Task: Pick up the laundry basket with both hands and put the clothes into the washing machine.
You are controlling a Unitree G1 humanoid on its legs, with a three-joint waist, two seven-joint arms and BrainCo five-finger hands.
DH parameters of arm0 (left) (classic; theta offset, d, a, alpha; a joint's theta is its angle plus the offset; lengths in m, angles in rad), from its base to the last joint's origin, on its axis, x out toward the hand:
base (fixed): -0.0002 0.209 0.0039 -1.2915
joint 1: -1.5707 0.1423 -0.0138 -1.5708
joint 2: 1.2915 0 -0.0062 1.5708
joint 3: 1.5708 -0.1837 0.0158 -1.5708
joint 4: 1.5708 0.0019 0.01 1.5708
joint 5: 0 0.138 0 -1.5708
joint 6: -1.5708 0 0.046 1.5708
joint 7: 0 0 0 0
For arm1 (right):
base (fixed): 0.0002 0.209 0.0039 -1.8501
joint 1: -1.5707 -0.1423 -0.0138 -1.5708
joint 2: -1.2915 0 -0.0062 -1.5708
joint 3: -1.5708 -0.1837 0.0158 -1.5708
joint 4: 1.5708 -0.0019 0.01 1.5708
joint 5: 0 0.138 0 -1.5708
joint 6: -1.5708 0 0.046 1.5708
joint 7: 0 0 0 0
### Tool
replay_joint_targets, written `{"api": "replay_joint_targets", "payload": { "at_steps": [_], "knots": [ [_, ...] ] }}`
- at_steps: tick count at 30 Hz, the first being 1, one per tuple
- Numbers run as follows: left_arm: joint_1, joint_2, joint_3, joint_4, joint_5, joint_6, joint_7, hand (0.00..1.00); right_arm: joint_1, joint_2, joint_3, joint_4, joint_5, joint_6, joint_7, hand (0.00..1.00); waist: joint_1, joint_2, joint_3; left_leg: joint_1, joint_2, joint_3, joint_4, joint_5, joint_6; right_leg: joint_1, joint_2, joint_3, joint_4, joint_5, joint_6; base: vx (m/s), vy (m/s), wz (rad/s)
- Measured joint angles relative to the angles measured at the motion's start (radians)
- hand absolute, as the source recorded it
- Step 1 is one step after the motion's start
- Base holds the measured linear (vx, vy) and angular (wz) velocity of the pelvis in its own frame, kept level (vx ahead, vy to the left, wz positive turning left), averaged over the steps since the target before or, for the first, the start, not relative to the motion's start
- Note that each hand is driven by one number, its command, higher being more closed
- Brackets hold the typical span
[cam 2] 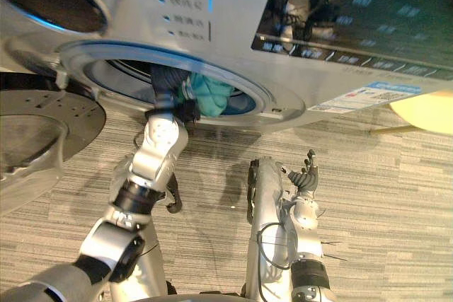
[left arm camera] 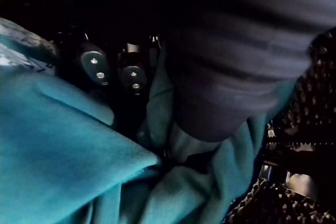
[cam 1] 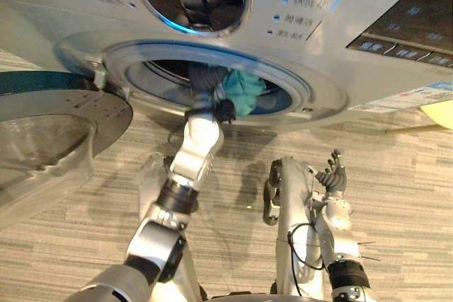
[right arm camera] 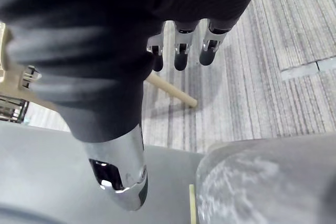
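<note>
two hands: the left hand (cam 1: pixel 204 84) reaches into the machine, and the right hand (cam 1: pixel 334 173) is raised over the grey striped floor (cam 1: pixel 403 189), well apart from the machine.
machine: a silver front-loading washing machine (cam 1: pixel 340 40) with its round glass door (cam 1: pixel 42 132) swung open on the robot's left.
clothes: a crumpled teal cloth (cam 1: pixel 244 91) lies in the round door opening (cam 1: pixel 301 93), partly inside the drum and partly bulging out over the lower rim.
left hand state: it is pressed into the teal cloth at the opening. whether it grips the cloth or only pushes it, i cannot tell.
right hand state: the fingers are straight and relaxed, a little spread, and it holds nothing.
step in hand: probably the loading of the clothes into the drum, and it looks close to its end.
next move: i think the cloth must go deeper, past the rim, so that nothing stays caught in the opening. the left hand should then come out without dragging the cloth back.
</note>
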Motion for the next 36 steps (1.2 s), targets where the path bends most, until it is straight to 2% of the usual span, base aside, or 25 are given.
{"api": "replay_joint_targets", "payload": {
  "at_steps": [3,4,9,11,14,17,22,26,27,30,33,36],
  "knots": [
    [-0.156,0.073,-0.005,0.099,0.061,0.014,-0.001,1.0,-0.012,0.001,-0.001,0.002,0.0,-0.013,0.002,0.0,-0.015,-0.017,0.002,-0.029,0.0,-0.016,0.017,0.0,0.0,-0.016,0.002,-0.009,0.014,0.0,0.0,0.01,-0.021,-0.03],
    [-0.181,0.087,-0.004,0.113,0.074,0.018,-0.001,0.0,-0.014,0.001,-0.001,0.002,0.0,-0.014,0.003,0.0,-0.021,-0.018,0.002,-0.036,0.0,-0.02,0.019,0.0,0.0,-0.018,0.002,-0.013,0.014,0.0,0.0,0.02,-0.023,-0.03],
    [-0.283,0.144,-0.006,0.165,0.226,0.022,0.001,0.0,-0.013,0.005,-0.004,0.006,-0.001,-0.025,0.012,0.0,-0.024,-0.042,0.012,-0.041,0.0,-0.023,0.023,0.0,0.0,-0.022,0.001,-0.015,0.014,0.0,0.0,0.0,0.0,0.0],
    [-0.313,0.151,-0.005,0.218,0.255,0.04,-0.001,0.0,-0.013,0.007,-0.003,0.013,-0.001,-0.038,0.015,0.0,-0.024,-0.05,0.016,-0.042,0.0,-0.023,0.023,0.0,0.0,-0.021,0.0,-0.016,0.014,0.0,0.0,0.02,-0.015,0.0],
    [-0.339,0.154,-0.001,0.289,0.346,0.079,-0.05,0.0,-0.013,0.005,-0.008,0.015,0.001,-0.039,0.031,0.0,-0.024,-0.052,0.017,-0.053,-0.004,-0.03,0.022,0.0,0.0,-0.023,-0.002,-0.023,0.012,0.0,0.0,0.01,-0.006,0.01],
    [-0.38,0.155,-0.001,0.373,0.439,0.111,-0.107,0.0,-0.019,0.004,-0.007,0.016,0.002,-0.039,0.039,0.0,-0.023,-0.065,0.024,-0.06,-0.011,-0.03,0.014,0.006,0.002,-0.029,-0.005,-0.026,0.007,0.0,0.0,0.02,-0.022,0.05],
    [-0.412,0.16,0.006,0.435,0.587,0.154,-0.21,0.0,-0.032,-0.008,-0.006,0.022,0.024,-0.04,0.093,0.0,-0.019,-0.073,0.041,-0.08,-0.02,-0.047,0.008,0.012,0.0,-0.03,-0.011,-0.047,-0.005,0.0,-0.001,0.04,-0.018,0.04],
    [-0.41,0.155,0.014,0.443,0.603,0.168,-0.231,0.0,-0.054,-0.014,-0.004,0.024,0.025,-0.038,0.098,0.0,-0.012,-0.072,0.056,-0.08,-0.037,-0.047,-0.008,0.026,-0.001,-0.023,-0.021,-0.054,-0.014,0.0,0.0,0.05,-0.016,0.11],
    [-0.409,0.149,0.017,0.438,0.601,0.168,-0.231,0.0,-0.053,-0.012,0.003,0.024,0.024,-0.037,0.1,0.0,0.002,-0.072,0.056,-0.079,-0.037,-0.049,-0.014,0.028,-0.002,-0.02,-0.021,-0.057,-0.019,0.0,-0.001,0.03,-0.02,0.04],
    [-0.337,0.14,0.036,0.327,0.547,0.153,-0.201,0.0,-0.053,-0.01,0.021,0.024,0.019,-0.035,0.102,0.0,0.013,-0.069,0.06,-0.061,-0.047,-0.057,-0.038,0.035,-0.009,0.007,-0.028,-0.073,-0.042,0.0,-0.001,0.05,-0.025,0.12],
    [-0.154,0.119,0.053,0.181,0.466,0.125,-0.145,0.0,-0.03,0.0,0.024,0.038,-0.004,-0.028,0.097,0.0,0.029,-0.069,0.06,0.007,-0.052,-0.056,-0.08,0.038,-0.014,0.077,-0.039,-0.088,-0.086,-0.001,-0.002,0.08,-0.01,0.11],
    [0.055,0.079,0.055,0.064,0.404,0.108,-0.13,0.0,0.013,0.008,0.024,0.071,-0.026,-0.007,0.097,0.0,0.04,-0.067,0.059,0.113,-0.072,-0.048,-0.153,0.044,-0.025,0.19,-0.056,-0.113,-0.156,-0.006,-0.013,0.12,-0.014,0.26]
  ]
}}
